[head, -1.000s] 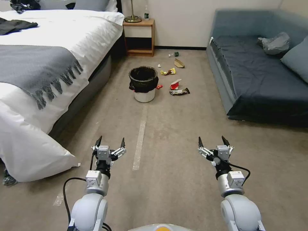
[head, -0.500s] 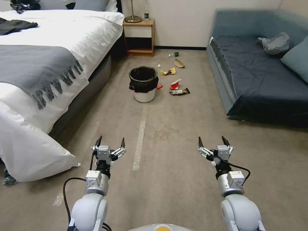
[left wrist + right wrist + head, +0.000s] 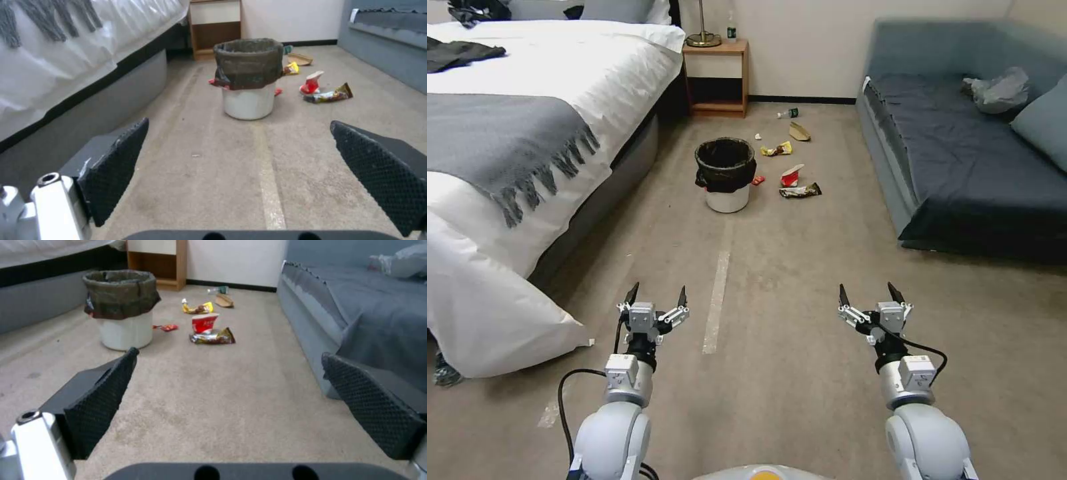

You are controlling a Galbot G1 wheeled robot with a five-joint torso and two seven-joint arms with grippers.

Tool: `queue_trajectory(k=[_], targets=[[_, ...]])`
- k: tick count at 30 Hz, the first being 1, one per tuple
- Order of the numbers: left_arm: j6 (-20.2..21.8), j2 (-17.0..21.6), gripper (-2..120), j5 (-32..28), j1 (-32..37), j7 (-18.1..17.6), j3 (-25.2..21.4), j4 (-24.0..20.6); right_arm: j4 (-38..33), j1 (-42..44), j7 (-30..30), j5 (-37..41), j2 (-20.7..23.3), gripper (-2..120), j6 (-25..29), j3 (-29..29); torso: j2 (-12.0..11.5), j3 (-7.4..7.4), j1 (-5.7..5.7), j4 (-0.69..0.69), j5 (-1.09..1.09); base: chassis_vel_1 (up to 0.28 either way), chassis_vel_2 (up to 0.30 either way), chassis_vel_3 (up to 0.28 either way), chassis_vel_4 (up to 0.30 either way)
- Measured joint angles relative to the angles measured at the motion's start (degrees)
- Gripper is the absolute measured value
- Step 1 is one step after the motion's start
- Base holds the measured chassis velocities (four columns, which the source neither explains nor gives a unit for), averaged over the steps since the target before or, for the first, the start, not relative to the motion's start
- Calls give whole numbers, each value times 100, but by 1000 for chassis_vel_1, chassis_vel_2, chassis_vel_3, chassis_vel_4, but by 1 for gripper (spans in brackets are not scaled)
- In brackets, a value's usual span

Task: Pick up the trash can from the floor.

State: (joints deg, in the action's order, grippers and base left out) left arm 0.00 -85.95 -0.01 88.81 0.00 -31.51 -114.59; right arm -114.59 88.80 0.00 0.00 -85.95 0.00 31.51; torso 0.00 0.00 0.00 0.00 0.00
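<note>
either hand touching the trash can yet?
No. The left hand and right hand hang open, well short of the trash can.

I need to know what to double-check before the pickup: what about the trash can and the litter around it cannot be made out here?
- Inside of the trash can: head view, dark liner hides any contents.
- Its far side: both wrist views, hidden by its own body.
- Small red scrap: partly behind the can; too small to identify.
- Wrapper print: too small to read.

Left gripper and right gripper hang open, far short of the can.
</note>
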Motion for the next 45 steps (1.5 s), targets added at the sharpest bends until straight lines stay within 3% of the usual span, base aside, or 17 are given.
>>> queue_trajectory(k=[13,23,25,31,45], targets=[[-31,42,100,-162,98,-55,-76,-133,-159,159,-65,130,-7,100,1,74,0,0,0,1,-1,0,0,0,0],[-387,446,100,-1621,953,-664,-877,-1216,-1602,1555,-751,1312,-90,100,76,764,0,0,0,-1,-1,0,0,0,0],[-531,608,100,-2200,1298,-909,-1194,-1650,-2190,2124,-1029,1789,-125,100,114,1042,1,-1,0,-1,-1,0,0,0,0],[-957,743,100,-2457,1434,-700,-1314,-1589,-2329,2245,-1154,2251,-87,100,224,1164,0,-1,0,1,-1,0,0,0,0],[-1052,773,100,-2496,1366,-673,-1297,-1388,-2227,2203,-1179,2316,-76,100,302,1154,0,0,0,0,0,0,0,0,0]])
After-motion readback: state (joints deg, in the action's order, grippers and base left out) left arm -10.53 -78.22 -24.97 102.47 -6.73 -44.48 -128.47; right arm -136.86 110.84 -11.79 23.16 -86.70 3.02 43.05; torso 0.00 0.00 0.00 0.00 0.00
